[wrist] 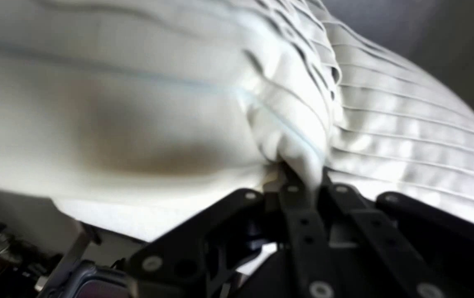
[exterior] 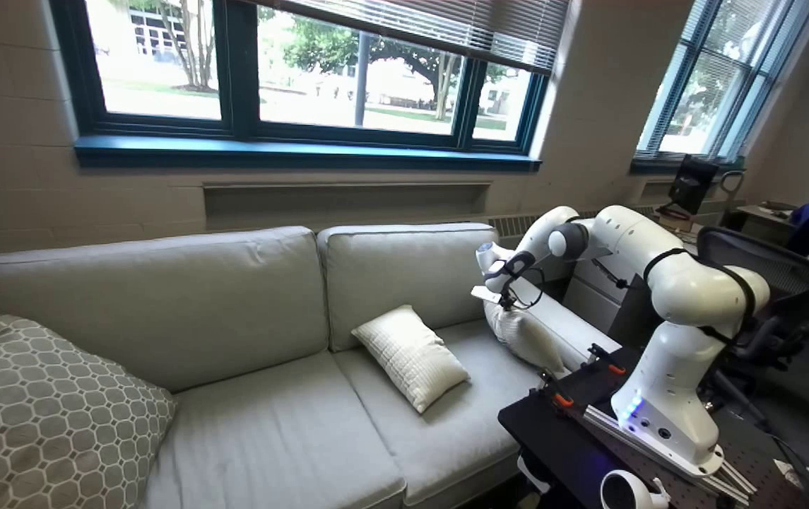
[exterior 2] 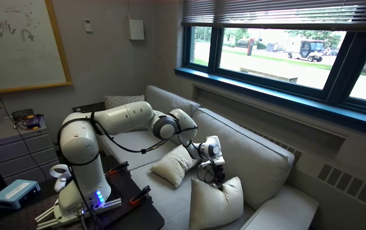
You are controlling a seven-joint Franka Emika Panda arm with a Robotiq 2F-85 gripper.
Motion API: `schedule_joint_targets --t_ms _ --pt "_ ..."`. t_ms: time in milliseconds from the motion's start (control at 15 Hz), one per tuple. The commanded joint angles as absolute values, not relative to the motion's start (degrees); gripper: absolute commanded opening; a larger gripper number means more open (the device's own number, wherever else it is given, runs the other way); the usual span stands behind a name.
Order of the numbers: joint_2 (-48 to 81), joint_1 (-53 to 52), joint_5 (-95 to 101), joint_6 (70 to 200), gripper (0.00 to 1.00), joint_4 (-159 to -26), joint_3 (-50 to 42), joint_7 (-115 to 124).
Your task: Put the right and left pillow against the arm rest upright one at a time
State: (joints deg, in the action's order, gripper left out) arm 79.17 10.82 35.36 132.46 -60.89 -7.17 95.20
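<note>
On pale sofa (exterior: 270, 417), near arm rest (exterior 2: 285, 206): pinching pillow (exterior 2: 216, 206) by top edge with gripper (wrist: 308, 173). Could slip from shallow-looking grip, or slump if released unsupported.

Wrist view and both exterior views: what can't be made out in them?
Gripper: its ends, buried in folds of the gripped pillow, wrist view.
Other pillow: partly hidden by the robot arm in an exterior view.
Arm rest: cut off by the bottom edge in an exterior view.
Patterned cushion: cut off by the left and bottom edges in an exterior view.
</note>
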Motion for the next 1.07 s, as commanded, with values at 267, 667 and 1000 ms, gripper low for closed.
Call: schedule_joint_targets --t_ms 267,667,1000 --pt "63.2 13.2 36.5 158.0 0.02 -82.6 1.3 92.6" --pt "61.3 29.3 33.6 171.7 0.02 -93.2 14.5 70.7" --pt "64.7 50.9 34.8 166.4 0.02 -98.3 31.7 48.2"
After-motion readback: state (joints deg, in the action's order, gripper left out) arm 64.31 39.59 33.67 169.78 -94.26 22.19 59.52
